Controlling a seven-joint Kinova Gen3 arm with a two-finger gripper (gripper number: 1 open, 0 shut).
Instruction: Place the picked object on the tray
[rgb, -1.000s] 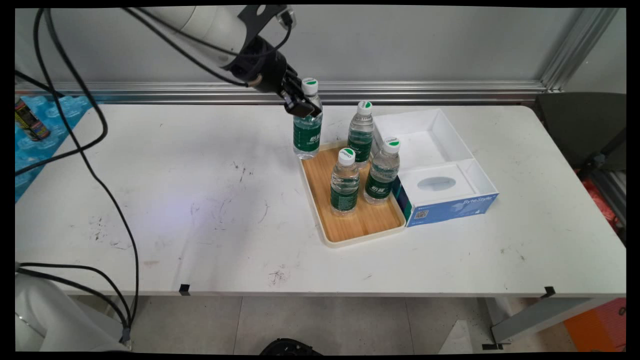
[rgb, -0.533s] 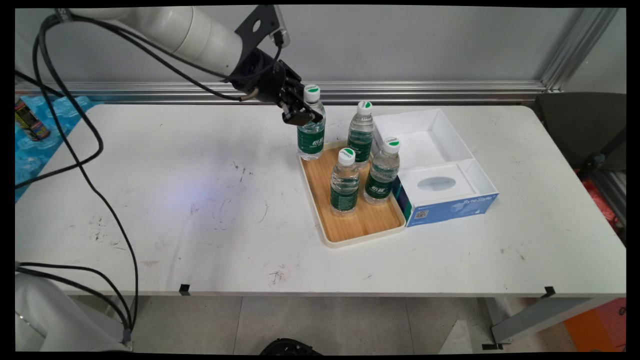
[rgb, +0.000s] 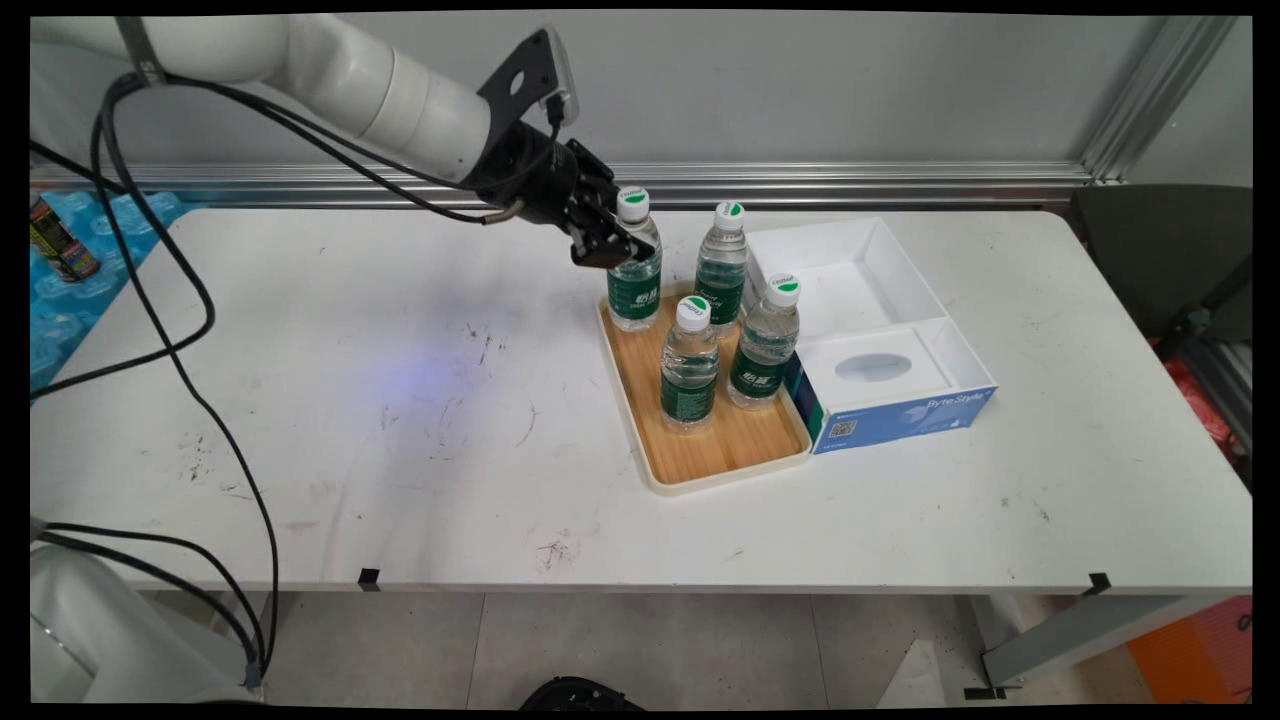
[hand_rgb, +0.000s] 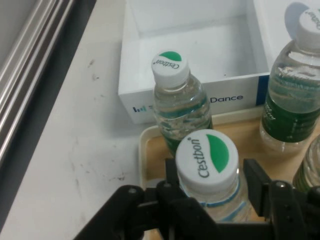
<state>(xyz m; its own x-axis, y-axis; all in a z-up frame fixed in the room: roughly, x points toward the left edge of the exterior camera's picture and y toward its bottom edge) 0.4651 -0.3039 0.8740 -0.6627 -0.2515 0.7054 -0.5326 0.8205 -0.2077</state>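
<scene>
My gripper (rgb: 612, 244) is shut on a water bottle (rgb: 634, 275) with a green label and a white cap, gripping it just below the neck. The bottle hangs upright over the back left corner of the wooden tray (rgb: 700, 450). Three more water bottles stand on the tray: one at the back (rgb: 722, 265), one in the middle (rgb: 689, 365) and one on the right (rgb: 765, 345). In the hand view the held bottle's cap (hand_rgb: 206, 159) sits between my fingers (hand_rgb: 256, 181), with the back bottle (hand_rgb: 179, 105) just beyond it.
An open white and blue box (rgb: 870, 330) lies right of the tray, touching it. A can (rgb: 60, 240) is on blue plastic-wrapped bottles at the far left. Black cables (rgb: 200, 380) hang over the table's left side.
The gripper has carried the held bottle rightward and down, from beside the tray's back left corner to over the tray. The other three bottles have not moved.
</scene>
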